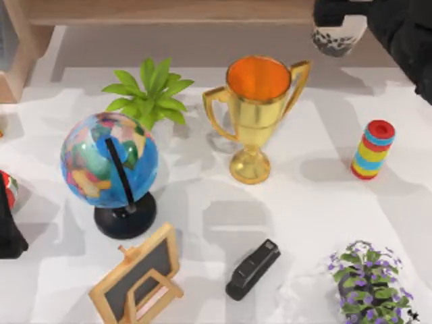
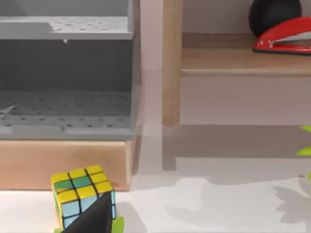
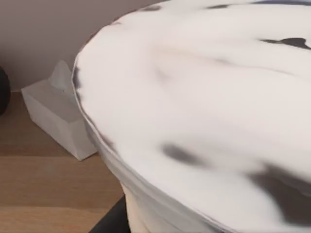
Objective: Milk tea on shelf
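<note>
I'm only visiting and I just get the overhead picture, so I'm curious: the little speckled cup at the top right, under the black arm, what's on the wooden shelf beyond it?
Observer: The right wrist view shows a white carton standing on the shelf beyond the milk tea.
Visitor: Anything else up there?
Observer: In the left wrist view, a red stapler lies on the shelf, with a dark round thing behind it.
Visitor: And lower down?
Observer: The left arm, parked at the table's left edge, looks at a colourful puzzle cube on the tabletop.
</note>
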Controlling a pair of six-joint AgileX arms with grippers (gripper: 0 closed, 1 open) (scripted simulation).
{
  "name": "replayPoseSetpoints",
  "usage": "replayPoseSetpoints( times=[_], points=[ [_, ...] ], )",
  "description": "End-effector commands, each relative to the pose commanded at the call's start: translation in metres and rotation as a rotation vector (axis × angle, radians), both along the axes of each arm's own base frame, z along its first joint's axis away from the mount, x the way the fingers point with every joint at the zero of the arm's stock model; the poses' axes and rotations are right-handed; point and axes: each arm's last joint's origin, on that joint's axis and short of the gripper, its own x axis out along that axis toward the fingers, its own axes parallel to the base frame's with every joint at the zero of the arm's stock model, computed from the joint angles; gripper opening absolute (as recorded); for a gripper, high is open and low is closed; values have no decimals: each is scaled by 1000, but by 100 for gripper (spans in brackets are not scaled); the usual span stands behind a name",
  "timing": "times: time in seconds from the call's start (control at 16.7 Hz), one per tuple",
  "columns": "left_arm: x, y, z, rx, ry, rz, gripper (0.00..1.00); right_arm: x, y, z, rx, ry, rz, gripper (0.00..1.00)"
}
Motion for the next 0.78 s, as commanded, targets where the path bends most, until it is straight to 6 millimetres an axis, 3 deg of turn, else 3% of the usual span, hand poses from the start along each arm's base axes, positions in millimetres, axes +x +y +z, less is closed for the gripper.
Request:
replayPoseSetpoints(
  times=[0.36, 0.6, 0.78],
  points=[
    [0, 0, 0, 0, 0, 0, 100, 30, 61, 34, -84, 45, -87, 0],
    [0, 0, 0, 0, 0, 0, 100, 49, 75, 49, -139, 49, -166, 0],
    [0, 0, 0, 0, 0, 0, 100, 53, 77, 56, -150, 43, -187, 0]
  ],
)
